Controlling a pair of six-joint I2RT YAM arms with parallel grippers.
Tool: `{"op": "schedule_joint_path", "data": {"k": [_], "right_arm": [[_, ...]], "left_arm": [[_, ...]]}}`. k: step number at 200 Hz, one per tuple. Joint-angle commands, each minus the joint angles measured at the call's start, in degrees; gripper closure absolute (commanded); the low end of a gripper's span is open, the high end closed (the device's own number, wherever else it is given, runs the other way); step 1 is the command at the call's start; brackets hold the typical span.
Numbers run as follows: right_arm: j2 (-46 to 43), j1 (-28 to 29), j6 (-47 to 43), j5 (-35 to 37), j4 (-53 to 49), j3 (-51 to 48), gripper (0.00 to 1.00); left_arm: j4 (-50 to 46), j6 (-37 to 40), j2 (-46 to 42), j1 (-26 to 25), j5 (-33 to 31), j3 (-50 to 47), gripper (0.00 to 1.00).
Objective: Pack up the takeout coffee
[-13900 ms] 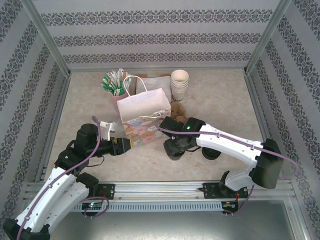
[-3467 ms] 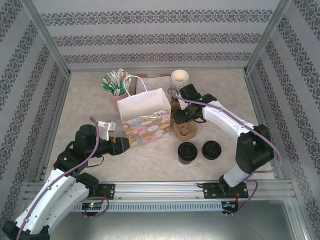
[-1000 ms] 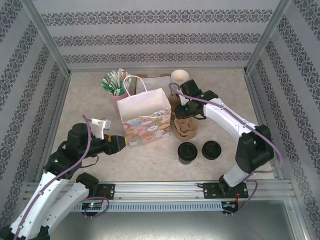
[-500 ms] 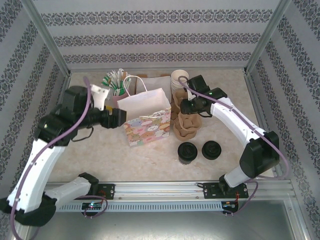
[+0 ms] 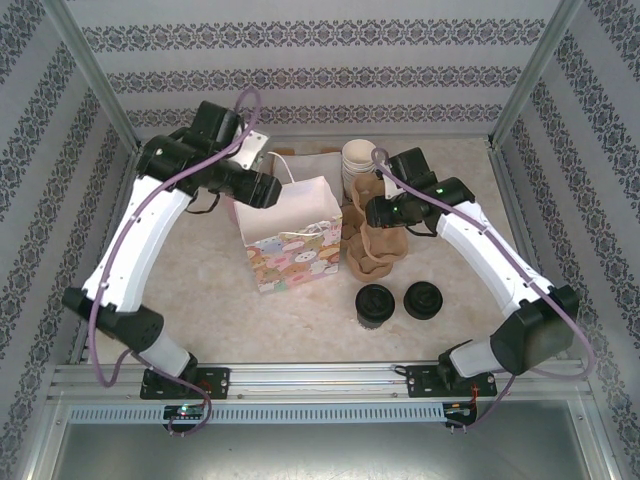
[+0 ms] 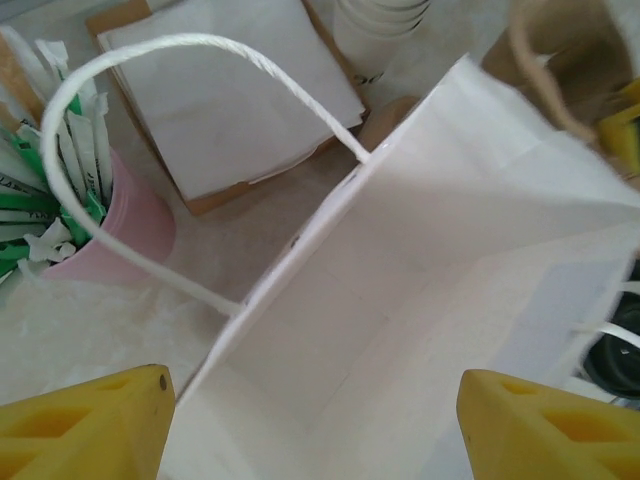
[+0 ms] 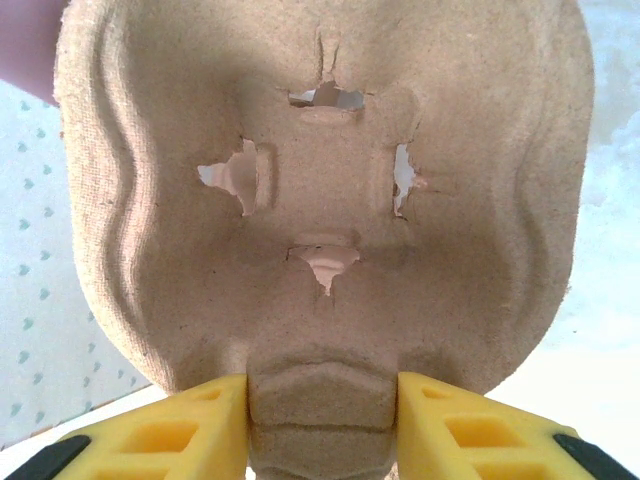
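The left hand [image 5: 270, 190] has swung up over the paper bag [image 5: 290, 235], fingers spread wide. The right hand [image 7: 322, 425], clamped on the pulp carrier [image 5: 375, 260], has raised it. The takeout coffee [image 5: 375, 304] stays on the tabletop [image 5: 200, 290].

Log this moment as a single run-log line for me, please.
left hand open above gift bag mouth | right hand shut on pulp cup carrier | carrier stack, takeout coffee on table

Bright, even overhead light, soft shadows, sharp overhead view, slightly blurred close-up wrist views.
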Motion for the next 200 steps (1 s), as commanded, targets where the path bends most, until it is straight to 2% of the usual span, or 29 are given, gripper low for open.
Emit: {"op": "schedule_joint_path", "data": {"k": [1, 36, 57, 90, 130, 160, 200], "right_arm": [[-3.0, -0.5, -1.0, -1.3, -1.6, 0.8, 0.59], [-4.4, -0.3, -0.7, -2.3, -3.1, 1.7, 0.59], [-5.2, -0.1, -0.8, -2.7, -3.6, 1.9, 0.59], [-5.7, 0.0, -1.0, -2.7, -4.2, 2.2, 0.59], [-5.8, 0.1, -1.4, -2.7, -5.5, 2.8, 0.59], [-5.8, 0.2, -1.4, -2.8, -5.4, 2.6, 0.59], [-5.7, 0.3, -1.3, -3.0, -5.5, 3.1, 0.59]], "left_arm": [[-7.3, 5.0, 3.7, -0.4, -3.1, 4.0, 0.24], [-8.7, 4.8, 8.6, -0.2, -3.1, 7.6, 0.26], [-8.9, 5.0, 10.3, -0.2, -6.1, 8.3, 0.26], [-9.1, 5.2, 12.3, -0.1, -6.7, 9.0, 0.26], [-8.5, 4.7, 12.8, 0.0, -10.1, 9.8, 0.25], [-7.2, 4.7, 11.7, 0.2, -9.9, 9.5, 0.22], [-7.5, 4.4, 11.6, 0.3, -7.1, 7.1, 0.34]]}}
